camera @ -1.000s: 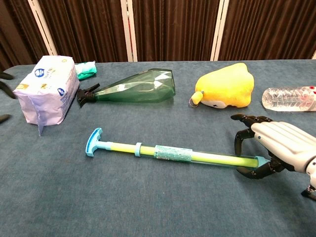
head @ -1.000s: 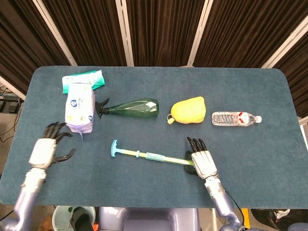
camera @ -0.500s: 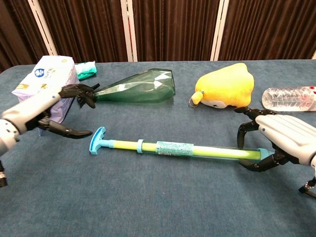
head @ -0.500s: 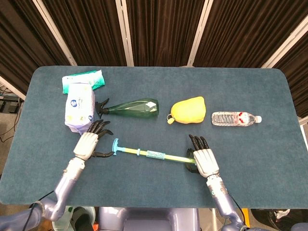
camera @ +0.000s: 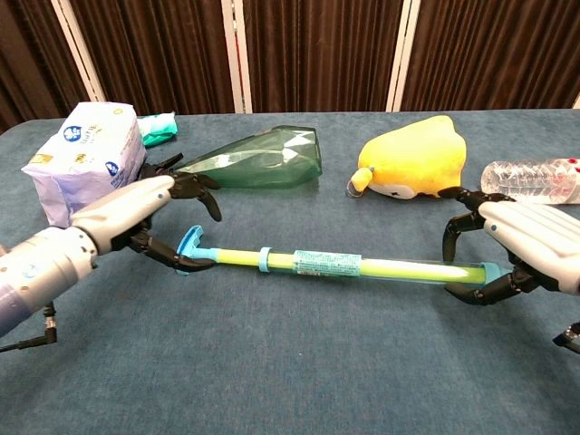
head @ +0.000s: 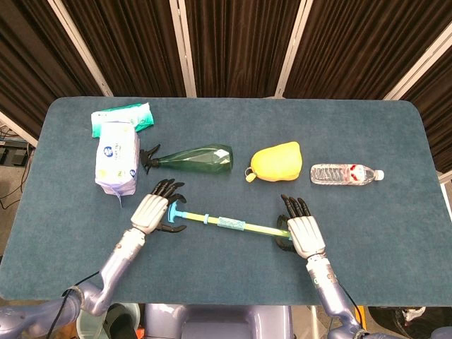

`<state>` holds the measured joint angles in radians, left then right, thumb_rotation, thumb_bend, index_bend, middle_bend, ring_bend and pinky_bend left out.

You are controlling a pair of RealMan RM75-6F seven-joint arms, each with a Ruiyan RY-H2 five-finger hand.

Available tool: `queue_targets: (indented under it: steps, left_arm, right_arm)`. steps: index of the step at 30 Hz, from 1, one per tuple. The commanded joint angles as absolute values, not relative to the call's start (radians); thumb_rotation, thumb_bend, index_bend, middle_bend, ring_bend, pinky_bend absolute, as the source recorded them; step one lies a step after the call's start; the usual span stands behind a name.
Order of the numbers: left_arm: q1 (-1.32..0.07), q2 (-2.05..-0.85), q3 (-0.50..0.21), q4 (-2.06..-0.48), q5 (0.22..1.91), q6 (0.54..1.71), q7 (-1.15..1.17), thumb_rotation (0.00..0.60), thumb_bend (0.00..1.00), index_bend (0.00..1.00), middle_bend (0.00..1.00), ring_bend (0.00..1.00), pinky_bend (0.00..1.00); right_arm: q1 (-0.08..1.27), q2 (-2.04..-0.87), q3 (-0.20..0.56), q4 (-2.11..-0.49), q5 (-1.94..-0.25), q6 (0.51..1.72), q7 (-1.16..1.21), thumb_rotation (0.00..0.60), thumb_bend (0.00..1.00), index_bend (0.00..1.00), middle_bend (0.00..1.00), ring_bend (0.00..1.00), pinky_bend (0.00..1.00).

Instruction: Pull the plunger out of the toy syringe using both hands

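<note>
The toy syringe (camera: 335,264) (head: 233,224) is a clear barrel with a yellow-green plunger and a blue T-handle (camera: 188,246). It lies crosswise in front of me, slightly off the cloth. My right hand (camera: 524,252) (head: 302,231) grips the barrel's right end, fingers over it and thumb under. My left hand (camera: 127,217) (head: 152,212) cups the T-handle. Its thumb reaches beneath the handle, and its fingers arch above it, still apart from it.
Behind the syringe, from left to right, lie a white tissue pack (head: 116,157), a green wipes packet (head: 121,116), a green spray bottle (head: 194,158), a yellow plush toy (head: 277,162) and a clear water bottle (head: 346,174). The blue table (head: 233,268) extends well past both hands.
My left hand swept in from the left table edge to the T-handle and now curls around it. The right hand raised the syringe slightly and shifted it right.
</note>
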<state>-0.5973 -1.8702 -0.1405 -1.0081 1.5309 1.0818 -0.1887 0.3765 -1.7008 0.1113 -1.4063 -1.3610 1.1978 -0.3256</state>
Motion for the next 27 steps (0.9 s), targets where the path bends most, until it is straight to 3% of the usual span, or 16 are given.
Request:
queue_targets:
  steps: [1,6,19,27]
  left_arm:
    - [-0.623,-1.898,-0.145,-0.979,1.519,1.053,-0.142,0.6,0.18,0.36,0.1,0.0,0.0]
    - [-0.637,-1.933,-0.151,-0.942,1.502,1.046,-0.101,0.6,0.24,0.38,0.11,0.0,0.0]
    - [-0.673,-2.008,-0.149,-0.831,1.458,0.978,-0.043,0.6,0.28,0.44,0.11,0.0,0.0]
    - [-0.68,-2.032,-0.156,-0.803,1.456,1.011,-0.045,0.6,0.47,0.69,0.18,0.01,0.0]
  right_arm:
    - [0.376,-1.694,0.112,-1.41,-1.363,1.201,-0.323,0.6,0.39,0.61,0.04,0.0,0.0]
    - [0.375,-1.677,0.114,-1.422,-1.365,1.207,-0.313,0.6,0.39,0.61,0.04,0.0,0.0]
    - [0.368,-1.64,0.113,-1.443,-1.37,1.223,-0.294,0.6,0.39,0.61,0.04,0.0,0.0]
    - [0.366,-1.622,0.118,-1.448,-1.367,1.231,-0.289,0.6,0.39,0.61,0.04,0.0,0.0]
